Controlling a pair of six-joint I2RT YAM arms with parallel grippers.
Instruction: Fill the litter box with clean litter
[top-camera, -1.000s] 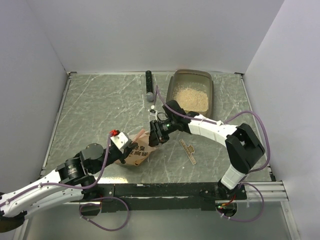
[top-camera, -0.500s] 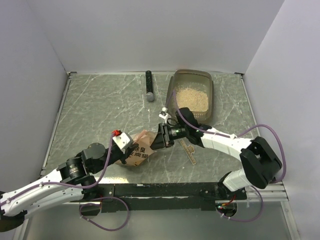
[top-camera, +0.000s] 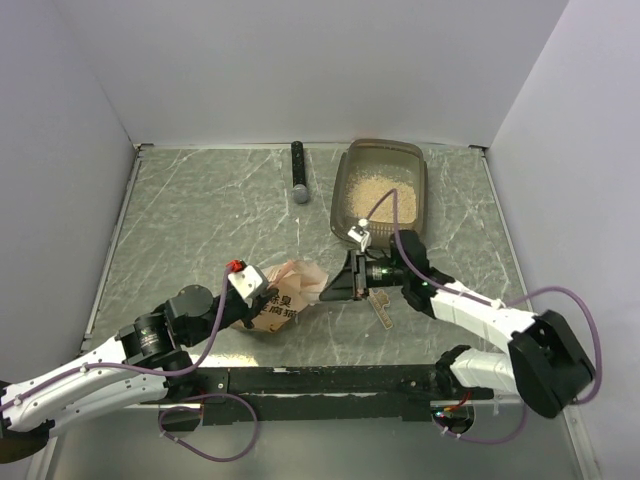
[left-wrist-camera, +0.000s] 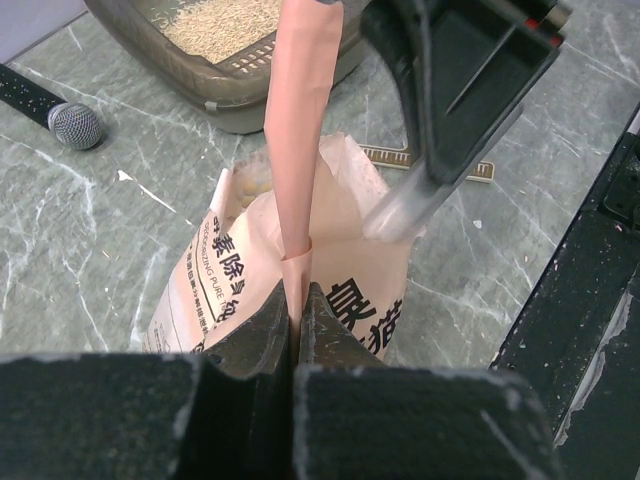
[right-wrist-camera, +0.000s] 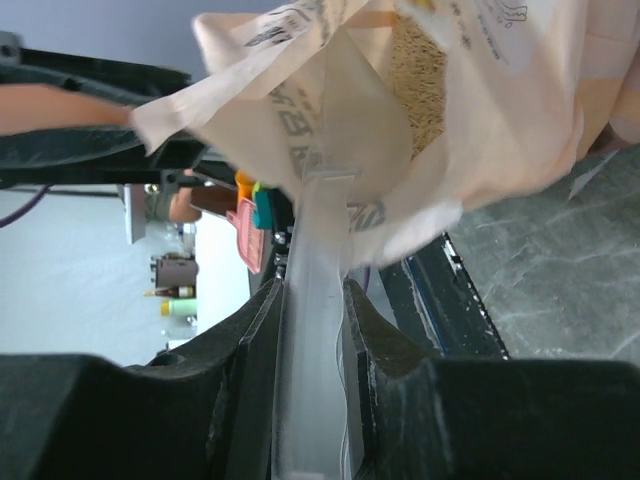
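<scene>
Worktop (top-camera: 200, 230): grey marbled surface, walled on three sides.

Litter box (top-camera: 342, 195): set at the upper centre-right of the top view, against the back edge. It is already partly covered with clean litter (top-camera: 385, 190), and more granules are seen inside the pouch in the right wrist view. The fill is judged unfinished.

Pouch (top-camera: 283, 303): orange-pink, stood at lower centre, well apart from the box. Its mouth is turned toward the right arm.

Left gripper (left-wrist-camera: 297, 310): fully closed on a flap of the pouch's rim. The flap is pulled taut, apparently so that the mouth is kept open and the pouch is steadied.

Right gripper (right-wrist-camera: 312, 290): partly closed around a clear plastic tool (right-wrist-camera: 315, 230), taken to be a scoop. The tool's tip is pushed into the pouch mouth, presumably to take up litter.

Obstacles: a ruler-like strip (top-camera: 383, 315) lies flat beneath the right arm. A black microphone (top-camera: 298, 170) lies just left of the box. Neither is judged to block the path from pouch to box. The near wall of the box must be cleared.
</scene>
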